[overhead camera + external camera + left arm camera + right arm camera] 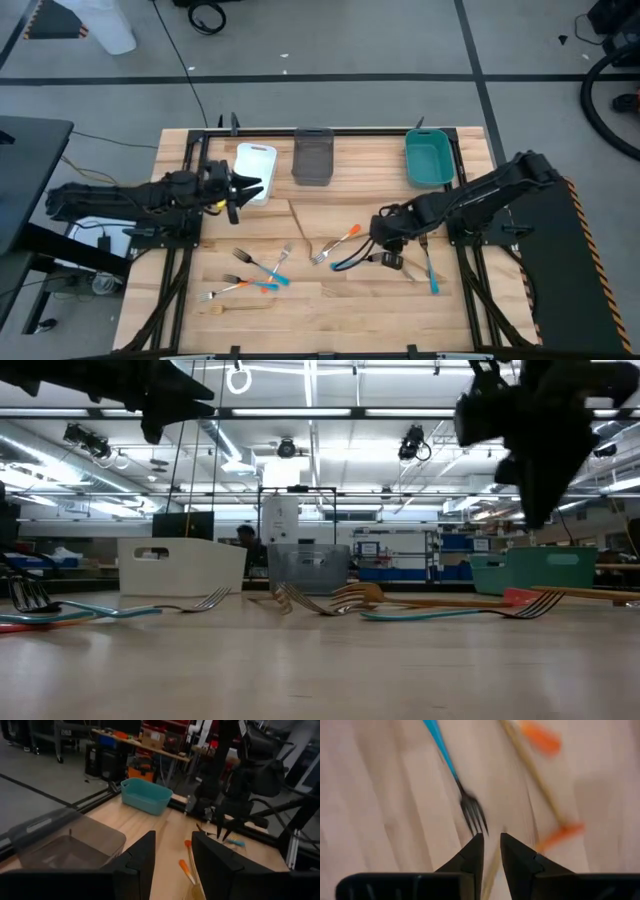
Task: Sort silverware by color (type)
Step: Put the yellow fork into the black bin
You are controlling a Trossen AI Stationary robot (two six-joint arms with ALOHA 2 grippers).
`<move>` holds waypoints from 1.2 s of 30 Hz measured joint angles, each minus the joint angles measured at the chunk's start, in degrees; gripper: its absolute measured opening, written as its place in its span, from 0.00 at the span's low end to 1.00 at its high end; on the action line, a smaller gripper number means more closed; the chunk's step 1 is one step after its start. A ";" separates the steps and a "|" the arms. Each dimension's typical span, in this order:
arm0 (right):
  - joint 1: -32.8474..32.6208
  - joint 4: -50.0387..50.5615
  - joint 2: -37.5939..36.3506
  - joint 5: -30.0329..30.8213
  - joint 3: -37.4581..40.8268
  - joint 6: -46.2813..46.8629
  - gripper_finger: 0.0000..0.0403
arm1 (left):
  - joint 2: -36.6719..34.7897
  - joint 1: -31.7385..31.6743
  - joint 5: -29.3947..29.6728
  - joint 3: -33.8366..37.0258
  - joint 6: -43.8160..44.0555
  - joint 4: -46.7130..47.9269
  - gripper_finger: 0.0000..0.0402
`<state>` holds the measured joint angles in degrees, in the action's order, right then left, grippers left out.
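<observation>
Wooden table (330,310) — three bins (313,156), scattered silverware (335,246).

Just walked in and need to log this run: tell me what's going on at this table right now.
Two robot arms are sorting silverware by color. The right gripper hangs low over the forks mid-table, its fingers slightly apart just above a blue-handled fork and holding nothing. The left gripper waits, open, by the white bin. The grey bin and teal bin line the far edge. Every fork in view lies on the table.
</observation>
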<state>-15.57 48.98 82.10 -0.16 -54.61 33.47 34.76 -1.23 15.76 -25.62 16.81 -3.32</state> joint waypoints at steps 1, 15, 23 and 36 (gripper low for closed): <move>-0.07 1.81 0.39 -0.94 -0.05 1.28 0.21 | 0.60 0.00 0.02 -0.07 -0.62 0.07 0.34; -7.43 10.55 1.25 -6.00 2.08 10.23 0.29 | 2.73 -0.09 0.07 -0.36 -2.15 -2.47 0.34; -12.52 6.00 1.23 -6.09 6.62 18.15 0.28 | 2.73 -0.09 0.05 -0.36 -2.09 -2.44 0.34; -16.33 -0.82 1.21 -0.97 11.72 28.59 0.28 | 2.73 -0.09 0.05 -0.33 -2.04 -2.43 0.34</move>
<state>-31.90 48.16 83.31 -1.13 -42.88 62.06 37.50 -1.32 15.81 -25.96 14.76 -5.75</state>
